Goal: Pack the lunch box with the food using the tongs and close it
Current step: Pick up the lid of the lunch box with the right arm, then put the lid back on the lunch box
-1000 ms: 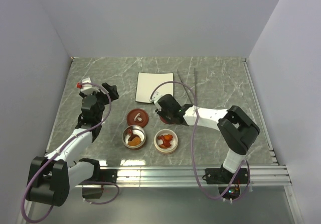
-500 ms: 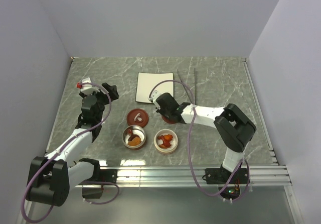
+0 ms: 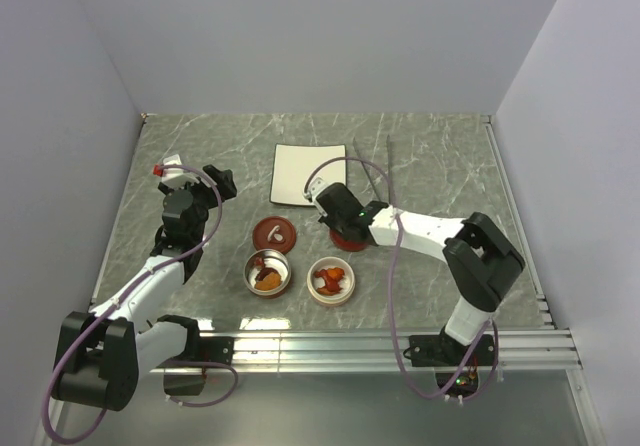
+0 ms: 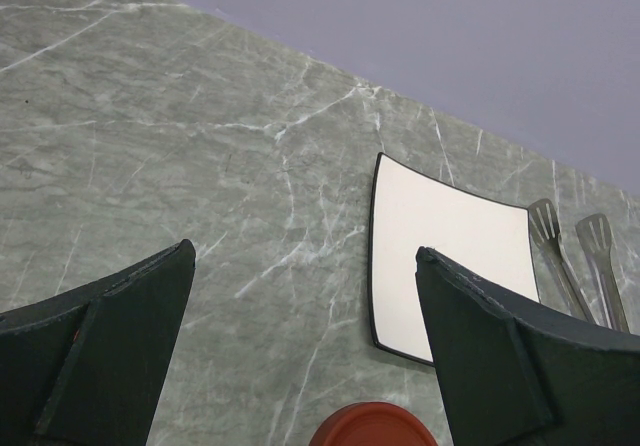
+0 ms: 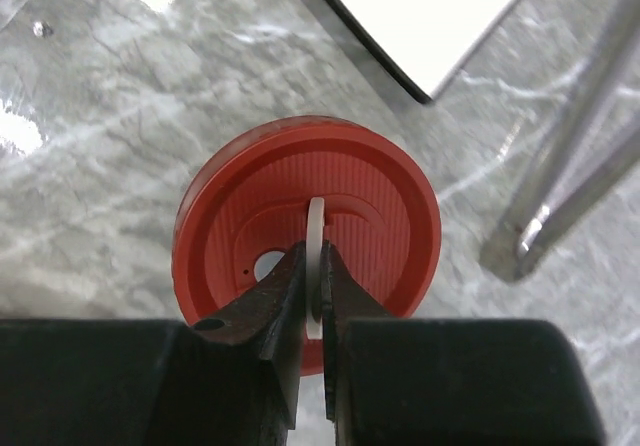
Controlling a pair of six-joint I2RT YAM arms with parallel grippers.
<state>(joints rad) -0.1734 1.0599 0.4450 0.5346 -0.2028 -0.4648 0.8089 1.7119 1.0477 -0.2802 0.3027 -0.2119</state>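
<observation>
- Right of the white plate (image 3: 308, 173), the tongs (image 3: 372, 171) lie lengthwise, tips toward the far wall.
- Left wrist view: the left hand (image 4: 300, 256), spread wide, hides their joined end.
- Right hand (image 5: 312, 256) pinches the white handle (image 5: 316, 216) of a red lid (image 5: 370, 206).

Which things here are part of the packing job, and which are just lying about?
Job: left tub, right tub, both holding food; red lid in the right gripper; second red lid; tongs.
Lying about: bare white plate.

Tongs (image 3: 388, 162) lie on table (image 3: 440, 166), right of plate (image 3: 308, 173).
</observation>
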